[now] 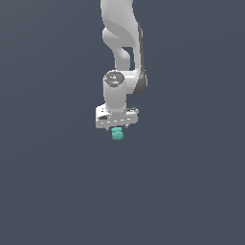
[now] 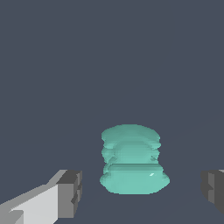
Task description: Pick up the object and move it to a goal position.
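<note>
The object is a small teal-green rounded lump (image 1: 117, 134) with soft ridges, sitting on the dark grey floor directly under my white gripper (image 1: 116, 128). In the wrist view the lump (image 2: 133, 159) stands between my two fingertips, with a clear gap on each side. The grey pad of one finger (image 2: 70, 193) is apart from it on one side, and the other pad (image 2: 214, 190) shows at the frame edge on the other side. My gripper (image 2: 142, 192) is open and touches nothing. In the exterior view the fingers are hidden behind the hand and the lump.
The white arm (image 1: 122, 48) comes down from the top of the exterior view. The flat dark grey floor (image 1: 57, 182) spreads all around with no other objects in view.
</note>
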Robot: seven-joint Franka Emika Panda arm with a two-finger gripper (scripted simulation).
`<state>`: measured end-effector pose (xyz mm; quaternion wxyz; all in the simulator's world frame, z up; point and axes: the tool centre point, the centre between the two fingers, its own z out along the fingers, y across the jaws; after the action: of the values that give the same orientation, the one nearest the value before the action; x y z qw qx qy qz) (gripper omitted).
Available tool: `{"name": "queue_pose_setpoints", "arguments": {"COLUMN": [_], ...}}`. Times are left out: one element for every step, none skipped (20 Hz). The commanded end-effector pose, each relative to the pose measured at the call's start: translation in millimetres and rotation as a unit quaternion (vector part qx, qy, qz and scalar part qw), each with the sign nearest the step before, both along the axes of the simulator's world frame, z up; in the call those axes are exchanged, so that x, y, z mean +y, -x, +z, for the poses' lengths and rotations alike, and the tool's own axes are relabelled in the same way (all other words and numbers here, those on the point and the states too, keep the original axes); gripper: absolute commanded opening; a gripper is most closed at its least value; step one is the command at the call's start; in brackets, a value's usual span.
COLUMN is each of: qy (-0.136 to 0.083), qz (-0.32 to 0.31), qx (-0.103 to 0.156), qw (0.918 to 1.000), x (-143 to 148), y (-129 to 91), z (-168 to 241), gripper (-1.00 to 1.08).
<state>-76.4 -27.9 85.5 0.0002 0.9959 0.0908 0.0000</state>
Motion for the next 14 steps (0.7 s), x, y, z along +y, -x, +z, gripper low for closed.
{"name": "queue_pose_setpoints", "arguments": {"qy": [0.0,0.0,0.0,0.0,0.0,0.0,0.0,0.0,0.0,0.0,0.0,0.0,0.0,0.0], "qz": [0.0,0.0,0.0,0.0,0.001,0.001,0.001,0.001,0.001,0.001,0.001,0.001,0.001,0.001], "qx": [0.0,0.0,0.0,0.0,0.0,0.0,0.0,0.0,0.0,0.0,0.0,0.0,0.0,0.0], "qw": [1.0,1.0,1.0,1.0,1.0,1.0,1.0,1.0,1.0,1.0,1.0,1.0,1.0,1.0], "x": [-0.1,0.2,0.1,0.0,0.2,0.0,0.2,0.1,0.4,0.2,0.2,0.1,0.0,0.0], "y": [0.4,0.5,0.8,1.0,1.3,1.6,1.9,2.0,2.1,2.1,2.0,1.8,1.7,1.6], "z": [-4.1,-7.1,-10.8,-15.1,-20.0,-25.5,-30.7,-35.4,-39.3,-42.6,-45.2,-47.2,-48.6,-49.5], "gripper": [1.0,1.0,1.0,1.0,1.0,1.0,1.0,1.0,1.0,1.0,1.0,1.0,1.0,1.0]}}
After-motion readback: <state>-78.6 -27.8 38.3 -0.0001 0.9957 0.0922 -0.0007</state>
